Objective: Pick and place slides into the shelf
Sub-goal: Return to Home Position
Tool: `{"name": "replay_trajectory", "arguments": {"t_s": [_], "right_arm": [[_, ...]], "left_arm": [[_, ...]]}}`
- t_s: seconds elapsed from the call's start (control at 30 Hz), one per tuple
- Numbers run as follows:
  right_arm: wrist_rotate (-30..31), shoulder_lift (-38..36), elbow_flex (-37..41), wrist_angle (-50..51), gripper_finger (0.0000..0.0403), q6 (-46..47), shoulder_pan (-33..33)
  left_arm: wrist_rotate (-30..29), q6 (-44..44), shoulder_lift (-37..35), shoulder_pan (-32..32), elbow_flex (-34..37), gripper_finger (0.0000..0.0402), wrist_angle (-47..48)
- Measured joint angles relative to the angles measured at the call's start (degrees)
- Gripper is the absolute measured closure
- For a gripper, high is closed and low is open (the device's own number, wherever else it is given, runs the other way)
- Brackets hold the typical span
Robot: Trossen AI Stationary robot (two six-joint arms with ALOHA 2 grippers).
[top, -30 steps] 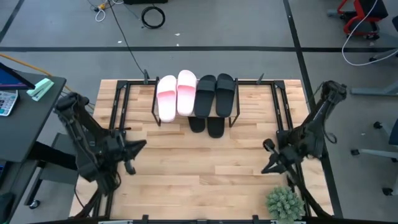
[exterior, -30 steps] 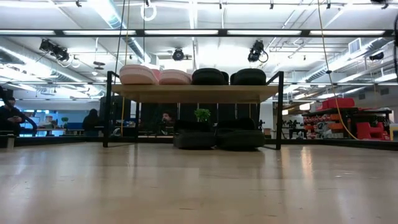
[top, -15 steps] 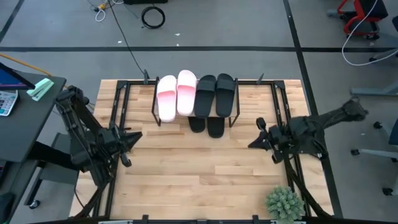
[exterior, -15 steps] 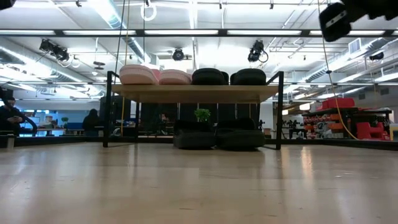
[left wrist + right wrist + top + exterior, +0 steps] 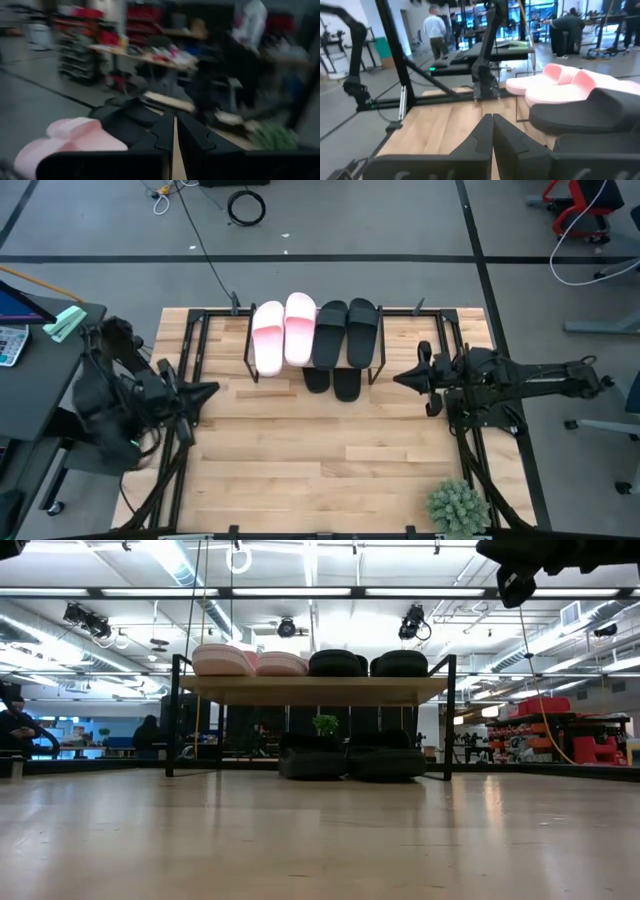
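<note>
The shelf [image 5: 315,690] stands at the table's far middle. On its plank lie two pale pink slides [image 5: 283,330] and two black slides [image 5: 346,330], side by side. Two more black slides [image 5: 333,381] lie on the table under the plank, their ends sticking out toward the near edge. My left gripper [image 5: 210,390] is shut and empty, left of the shelf and above the table. My right gripper [image 5: 400,377] is shut and empty, right of the shelf; it points at the shelf's right end. The right wrist view shows the pink slides [image 5: 560,82] and a black slide [image 5: 590,112].
A black metal frame [image 5: 190,350] runs along both sides of the table. A small green plant [image 5: 458,505] stands at the near right corner. Bare wood lies between the shelf and the near edge. People stand in the room beyond the table [image 5: 436,30].
My left gripper has risen higher above the table. My right gripper has swung from the near right toward the far edge and now points at the shelf's right end, its arm stretched out level. The slides have not moved.
</note>
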State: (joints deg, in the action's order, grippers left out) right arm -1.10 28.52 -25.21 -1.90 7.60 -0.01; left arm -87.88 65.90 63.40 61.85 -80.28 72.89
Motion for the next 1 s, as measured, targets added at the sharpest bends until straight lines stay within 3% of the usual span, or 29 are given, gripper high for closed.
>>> {"name": "replay_trajectory", "arguments": {"t_s": [0.17,0.3,0.4,0.53,0.73,1.0], "right_arm": [[-0.1,1.1,0.0,0.3,0.0387,-0.1,0.0],[-1.9,2.4,0.0,0.2,0.0386,0.3,0.0],[-5.5,2.6,0.1,0.4,0.0387,0.3,0.0],[-8.5,0.8,0.1,0.4,0.0389,-0.1,0.0],[-8.4,-6.9,0.1,5.4,0.0389,-0.5,0.0],[-8.4,-14.7,2.8,11.4,0.0388,4.0,0.0]], "left_arm": [[16.8,-33.5,1.0,-6.2,-5.3,0.0365,-22.1],[38.1,-51.9,1.3,-12.7,-5.2,0.0359,-34.4],[45.2,-60.2,1.9,-17.0,-5.3,0.0359,-36.6],[47.5,-61.6,0.7,-22.0,-2.3,0.0358,-36.1],[47.8,-57.9,-7.3,-26.6,5.7,0.0356,-36.4],[51.4,-56.3,-23.0,-27.2,27.9,0.0357,-49.8]]}}
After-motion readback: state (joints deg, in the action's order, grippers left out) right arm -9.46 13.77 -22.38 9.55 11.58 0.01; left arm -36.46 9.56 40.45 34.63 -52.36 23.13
